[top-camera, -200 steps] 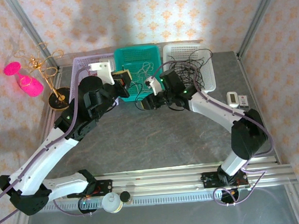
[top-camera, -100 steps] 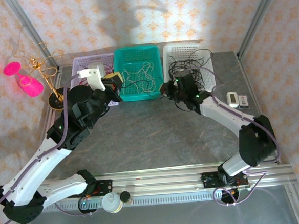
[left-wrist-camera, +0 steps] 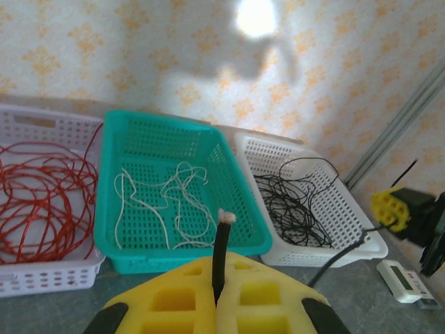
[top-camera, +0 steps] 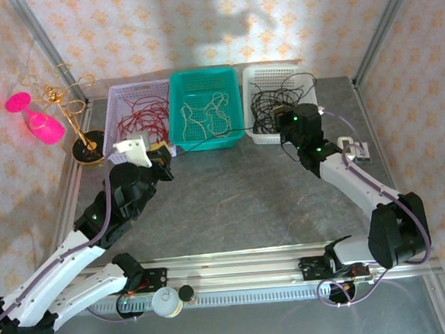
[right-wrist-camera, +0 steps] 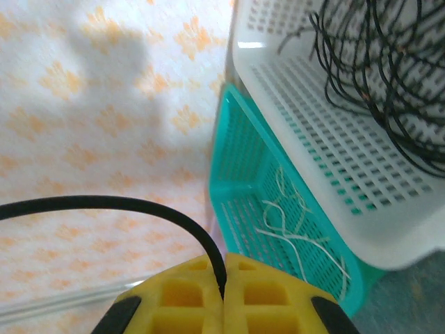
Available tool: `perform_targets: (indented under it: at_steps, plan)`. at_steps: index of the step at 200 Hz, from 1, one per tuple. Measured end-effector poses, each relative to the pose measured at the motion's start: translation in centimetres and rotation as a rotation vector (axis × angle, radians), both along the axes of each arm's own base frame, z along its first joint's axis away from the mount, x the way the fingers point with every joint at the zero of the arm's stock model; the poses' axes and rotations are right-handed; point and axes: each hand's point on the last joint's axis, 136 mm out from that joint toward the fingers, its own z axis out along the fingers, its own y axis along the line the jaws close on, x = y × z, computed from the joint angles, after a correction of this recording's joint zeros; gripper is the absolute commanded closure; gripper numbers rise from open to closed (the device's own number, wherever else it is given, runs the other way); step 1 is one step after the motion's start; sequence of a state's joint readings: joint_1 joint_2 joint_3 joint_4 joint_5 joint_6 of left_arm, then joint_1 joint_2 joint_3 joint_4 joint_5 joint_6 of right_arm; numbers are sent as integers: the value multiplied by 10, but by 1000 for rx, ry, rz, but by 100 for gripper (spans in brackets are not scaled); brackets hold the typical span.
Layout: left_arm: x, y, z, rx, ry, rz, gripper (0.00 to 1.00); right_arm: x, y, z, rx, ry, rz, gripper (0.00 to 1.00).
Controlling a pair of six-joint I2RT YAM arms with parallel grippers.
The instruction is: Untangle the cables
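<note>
Black thin cable (left-wrist-camera: pixel 221 247) now stretches between the arms. We see them pulled apart since a second ago, left toward 8 o'clock, right toward 2 o'clock, so this strand looks nearly free. Left end effector (left-wrist-camera: pixel 217 285) and right end effector (right-wrist-camera: pixel 224 282) each clamp fully closed on it, on either side of the teal plastic basket (top-camera: pixel 180 135) at 12 o'clock.

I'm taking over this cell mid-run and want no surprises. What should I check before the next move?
1. Left end effector shut on black cable end: ok.
2. Right end effector shut on black cable: ok.
3. Red cables alone in lavender basket: ok.
4. White cables alone in teal basket: ok.
5. Black cable free of black coil in white basket: cannot tell.
</note>
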State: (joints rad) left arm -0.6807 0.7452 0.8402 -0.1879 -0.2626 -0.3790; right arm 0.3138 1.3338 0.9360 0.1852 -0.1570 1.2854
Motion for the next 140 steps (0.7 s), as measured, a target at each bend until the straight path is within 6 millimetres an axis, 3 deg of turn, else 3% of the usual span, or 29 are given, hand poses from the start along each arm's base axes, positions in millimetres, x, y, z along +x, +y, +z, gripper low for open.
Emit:
perform_targets:
  at_steps: [25,48,82,94,113,127,140]
  plan:
    - [-2,-1,-25,-13,40,-7,100,8,-12,20,25,-46,-20,100]
    - [-2,-3,-49,-22,91,-1,100,14,-12,54,40,-120,-2,100]
    - [-4,-2,-60,-57,113,5,100,16,-2,88,11,-208,58,100]
    - [-6,0,-59,-72,109,6,100,16,0,87,11,-207,69,88]
    - [-7,0,-60,-91,108,9,100,17,1,80,52,-203,66,97]
    - [-8,1,-66,-93,120,12,100,11,-4,54,129,-151,34,97]
    - [-8,0,-77,-89,140,12,100,9,-8,24,178,-83,10,90]
